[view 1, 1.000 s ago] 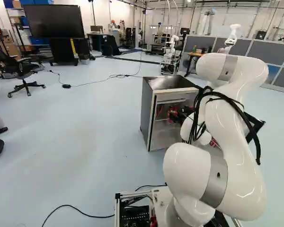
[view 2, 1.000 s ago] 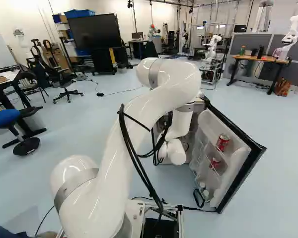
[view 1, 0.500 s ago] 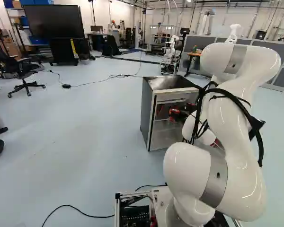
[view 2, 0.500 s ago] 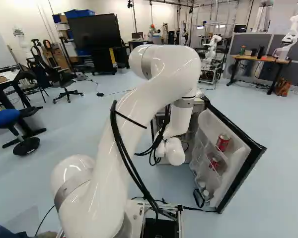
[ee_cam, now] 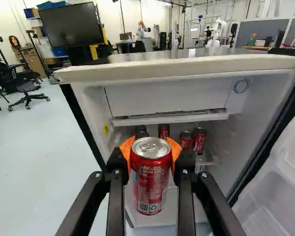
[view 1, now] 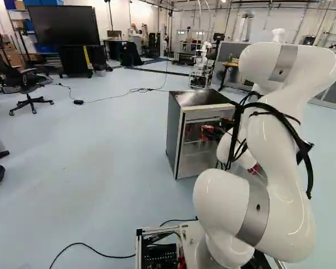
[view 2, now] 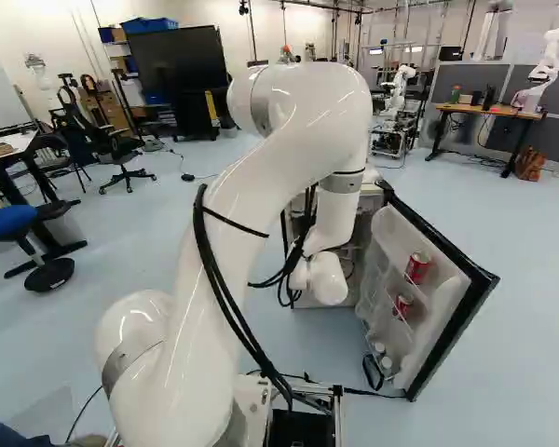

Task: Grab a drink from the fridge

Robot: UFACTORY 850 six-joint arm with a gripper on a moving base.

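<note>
One red can (ee_cam: 151, 182), held from both sides in gripper (ee_cam: 151, 149), carried with arm (view 2: 233, 251) newly raised at elbow; apparently secured, clear of fridge (ee_cam: 187, 68) at twelve o'clock.

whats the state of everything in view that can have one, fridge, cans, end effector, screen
fridge door, open
freezer flap, shut
end effector, shut on a can
held can, upright, looks unopened
shelf cans, upright
big screen, dark

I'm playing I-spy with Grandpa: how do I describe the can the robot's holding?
Find the open fridge. At its front is a black hand. The red, silver-topped can held between its orange pads is it; other cans stand behind, unheld.
</note>
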